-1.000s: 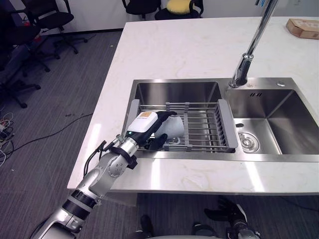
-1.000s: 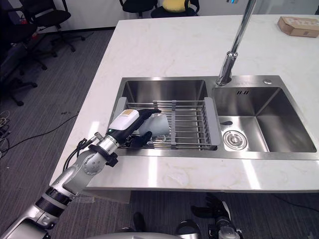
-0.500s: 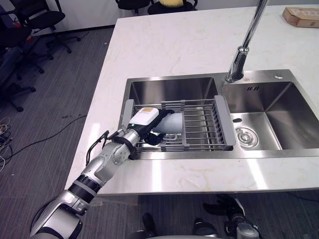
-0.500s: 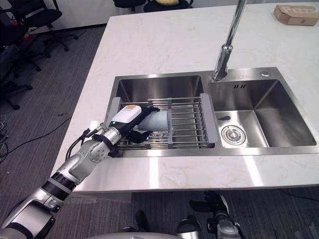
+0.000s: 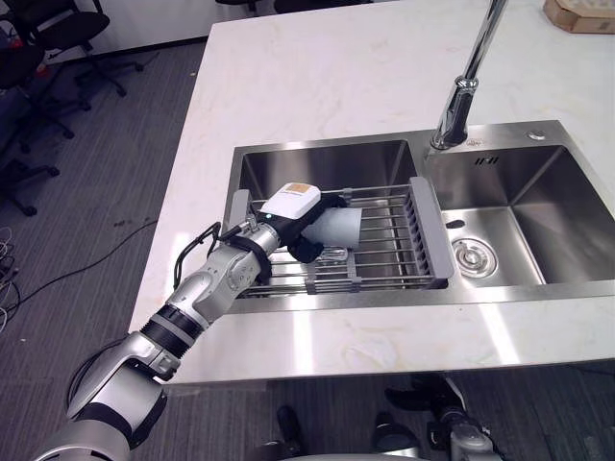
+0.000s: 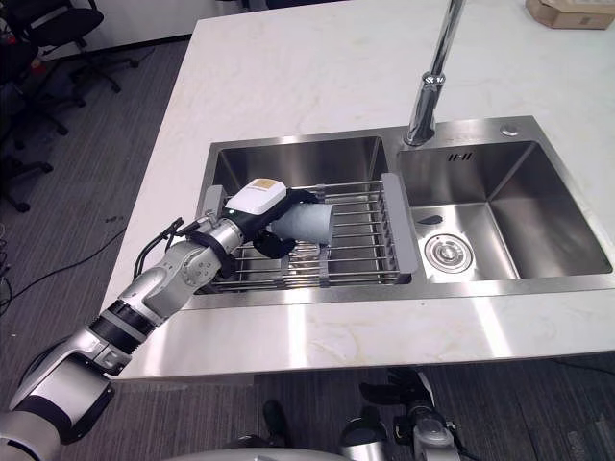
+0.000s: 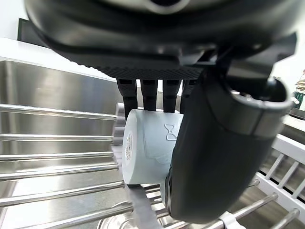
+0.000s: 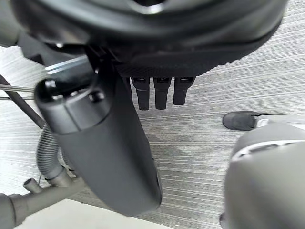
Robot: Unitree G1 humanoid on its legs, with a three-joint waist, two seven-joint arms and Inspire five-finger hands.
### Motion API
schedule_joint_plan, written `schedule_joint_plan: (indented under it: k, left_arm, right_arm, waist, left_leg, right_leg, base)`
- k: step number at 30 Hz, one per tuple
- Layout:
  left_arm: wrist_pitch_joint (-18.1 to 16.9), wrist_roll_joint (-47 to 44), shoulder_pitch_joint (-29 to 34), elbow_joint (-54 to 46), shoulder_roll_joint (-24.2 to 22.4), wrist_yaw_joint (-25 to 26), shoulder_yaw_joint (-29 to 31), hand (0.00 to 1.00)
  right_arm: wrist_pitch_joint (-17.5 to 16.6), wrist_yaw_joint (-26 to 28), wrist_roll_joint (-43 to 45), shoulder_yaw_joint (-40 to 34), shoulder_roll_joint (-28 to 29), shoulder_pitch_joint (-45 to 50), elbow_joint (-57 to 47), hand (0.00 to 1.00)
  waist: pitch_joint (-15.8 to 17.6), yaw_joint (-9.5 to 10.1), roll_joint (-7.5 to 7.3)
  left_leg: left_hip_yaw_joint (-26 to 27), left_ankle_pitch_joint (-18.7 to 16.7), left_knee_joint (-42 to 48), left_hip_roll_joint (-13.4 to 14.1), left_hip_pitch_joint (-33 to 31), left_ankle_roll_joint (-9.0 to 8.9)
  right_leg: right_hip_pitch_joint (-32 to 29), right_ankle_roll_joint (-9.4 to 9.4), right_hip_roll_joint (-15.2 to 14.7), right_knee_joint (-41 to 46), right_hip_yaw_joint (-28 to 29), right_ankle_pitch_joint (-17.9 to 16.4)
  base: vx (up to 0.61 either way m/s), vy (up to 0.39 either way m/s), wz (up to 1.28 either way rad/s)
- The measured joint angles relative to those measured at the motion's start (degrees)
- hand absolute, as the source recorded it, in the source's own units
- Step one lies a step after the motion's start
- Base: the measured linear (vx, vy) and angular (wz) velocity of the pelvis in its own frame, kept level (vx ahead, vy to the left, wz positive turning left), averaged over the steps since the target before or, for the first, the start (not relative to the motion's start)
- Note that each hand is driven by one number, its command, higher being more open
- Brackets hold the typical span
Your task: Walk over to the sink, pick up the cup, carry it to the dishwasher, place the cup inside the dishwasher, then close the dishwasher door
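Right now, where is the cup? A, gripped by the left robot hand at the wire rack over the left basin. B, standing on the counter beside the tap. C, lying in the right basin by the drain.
A: the left robot hand has its fingers and thumb curled round the cup, which lies on its side at the wire rack across the sink's left basin.

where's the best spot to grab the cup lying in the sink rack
Round its side wall, coming from the left: the cup lies on its side across the rack bars, so the left hand can wrap fingers over it, thumb opposite.
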Motion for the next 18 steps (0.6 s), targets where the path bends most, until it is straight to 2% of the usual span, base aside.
schedule_joint_plan:
  k: [6, 9, 13, 18]
  left_arm:
    - [0.5, -4.3, 0.9, -1.3, -0.8, 0.1, 0.3, 0.3]
    - [0.7, -8.1, 5.2, -6.2, -3.4, 1.9, 3.8, 0.3]
    - [0.5, -13.9, 13.9, -16.7, -7.7, 5.2, 10.7, 0.3]
    - [-0.9, -24.5, 27.1, -27.7, -13.7, 9.1, 17.5, 0.3]
  right_arm:
    - [0.0, -0.2, 0.0, 0.0, 0.0, 0.4, 0.0, 0.9]
    - [0.0, -0.3, 0.1, -0.1, 0.0, 0.9, 0.0, 0.9]
    - [0.0, -0.5, 0.1, -0.4, 0.1, 1.8, -0.2, 0.9]
    - [0.0, -0.7, 0.1, -2.4, 0.1, 2.8, -0.4, 0.9]
  waist:
    - [0.0, 0.22, -0.01]
    - [0.0, 0.46, -0.03]
    - [0.0, 0.99, -0.07]
    - [0.0, 3.32, -0.19]
  left_leg:
    - [0.3, 0.0, 0.0, 0.0, 0.4, -0.01]
    - [0.7, 0.0, 0.0, 0.0, 0.4, 0.0]
    - [1.7, 0.0, 0.0, 0.5, 0.7, 0.01]
    - [5.6, -0.6, -0.3, 1.7, 1.8, -0.49]
  right_leg:
    - [0.4, -0.2, -0.1, -0.1, 0.7, 0.2]
    - [0.1, -0.29, -0.1, 0.0, 1.4, 0.5]
    - [-0.9, -0.38, 0.2, 1.1, 3.0, 0.6]
    - [-2.9, -0.65, 1.2, 1.7, 6.8, 1.1]
  base:
    - [-0.01, 0.006, -0.03]
    - [-0.03, 0.02, -0.1]
    - [-0.07, 0.016, -0.19]
    - [-0.06, 0.008, -0.41]
